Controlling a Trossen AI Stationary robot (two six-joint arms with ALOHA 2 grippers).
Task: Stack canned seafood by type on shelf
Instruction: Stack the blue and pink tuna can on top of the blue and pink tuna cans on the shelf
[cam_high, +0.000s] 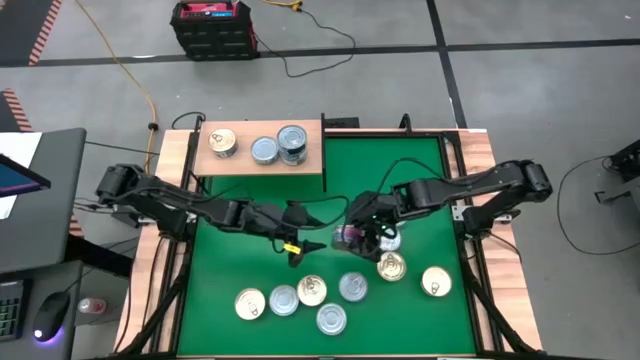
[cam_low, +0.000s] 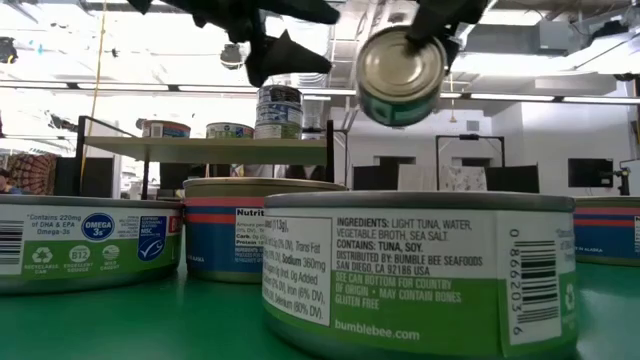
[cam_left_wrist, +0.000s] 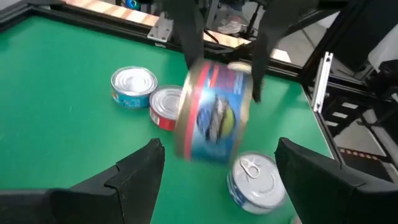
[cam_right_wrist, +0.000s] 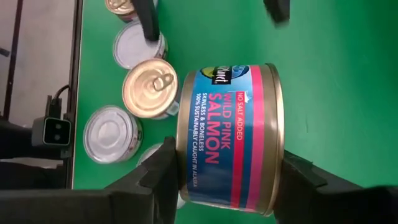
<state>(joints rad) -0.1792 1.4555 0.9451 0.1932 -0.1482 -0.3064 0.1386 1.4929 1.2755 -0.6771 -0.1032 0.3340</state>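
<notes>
My right gripper (cam_high: 353, 236) is shut on a pink-and-blue salmon tin (cam_right_wrist: 227, 124) above the middle of the green mat (cam_high: 400, 165). In the low view the tin (cam_low: 400, 75) hangs in the air. My left gripper (cam_high: 300, 243) is open just to the tin's left, its fingers pointing at the tin (cam_left_wrist: 214, 115) without touching it. The light-wood shelf (cam_high: 240, 172) stands at the mat's far left. On it are a gold-lidded tin (cam_high: 222, 141), a silver one (cam_high: 264, 150) and a stack of tins (cam_high: 291, 143). Several more tins (cam_high: 312, 290) rest flat on the near part of the mat. My right gripper pinches the salmon tin between its two fingers, one on each flat end (cam_right_wrist: 185, 155) (cam_right_wrist: 275, 155). The fingers (cam_left_wrist: 189, 37) come from above, pointing down. The tin is lifted clear of the mat and turned on its side, its label facing out.
A gold-lidded tin (cam_high: 391, 266) and a silver one (cam_high: 388, 240) lie right under and beside the right gripper, another gold one (cam_high: 436, 282) nearer the right rim. Bare green mat stretches between the shelf and the near tins. The table's wooden rim (cam_high: 170, 250) frames the mat.
</notes>
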